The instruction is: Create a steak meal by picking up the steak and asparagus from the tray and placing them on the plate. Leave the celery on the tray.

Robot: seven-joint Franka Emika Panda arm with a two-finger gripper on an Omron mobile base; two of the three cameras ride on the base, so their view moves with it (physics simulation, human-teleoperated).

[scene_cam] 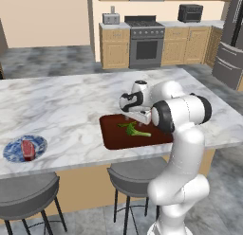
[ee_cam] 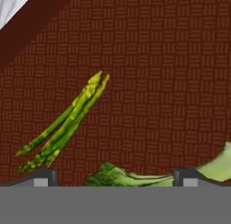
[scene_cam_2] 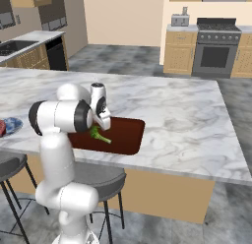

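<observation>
- gripper (ee_cam: 113, 175) low over tray (ee_cam: 171, 60), pointing down; tips wide apart, holding nothing
- asparagus (ee_cam: 65, 123) center-left of hand view, celery (ee_cam: 135, 177) at bottom between tips
- steak (scene_cam: 27, 149) on plate (scene_cam: 10, 152), lower left of left base view
- no readable writing

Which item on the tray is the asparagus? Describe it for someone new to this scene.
Find the marble island counter and the dark red-brown tray on it, under the gripper. In the hand view the asparagus is the bunch of thin, yellow-green spears lying apart on bare tray, unlike the paler, leafy celery between the fingertips.
</observation>
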